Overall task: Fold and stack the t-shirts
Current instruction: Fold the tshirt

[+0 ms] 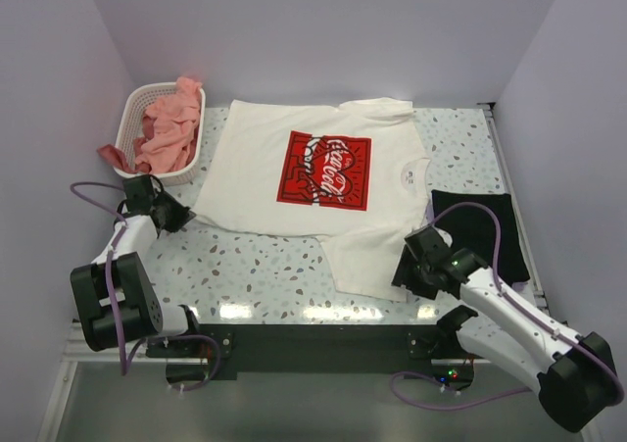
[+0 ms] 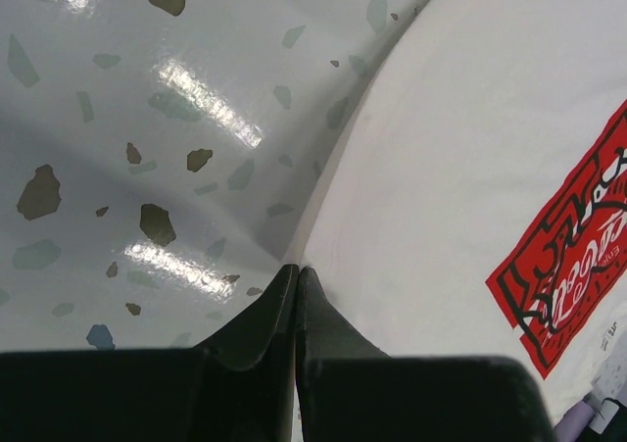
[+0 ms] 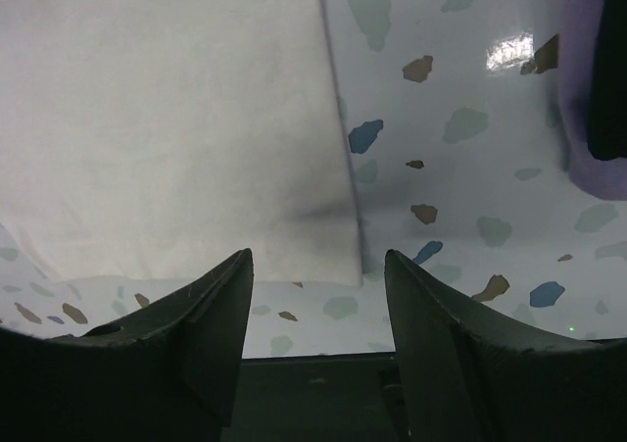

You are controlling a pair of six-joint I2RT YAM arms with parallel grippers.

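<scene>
A cream-white t-shirt [image 1: 250,172] with a red square logo [image 1: 330,171] lies spread flat on the speckled table. My left gripper [image 1: 184,215] is at its left corner. In the left wrist view the fingers [image 2: 297,270] are pressed together on the shirt's edge [image 2: 323,207], which lifts slightly off the table. My right gripper [image 1: 404,266] is open and empty, hovering by the shirt's near sleeve corner [image 3: 323,256]; the gripper [image 3: 318,266] shows in the right wrist view. A folded black t-shirt [image 1: 480,231] lies at the right. Salmon-pink t-shirts [image 1: 167,128] fill the basket. A lilac shirt is partly visible under the black one.
The white perforated basket [image 1: 186,163] stands at the back left, with pink cloth hanging over its left side. Walls close the table on the left, back and right. The table's near edge [image 1: 294,315] runs under the arms.
</scene>
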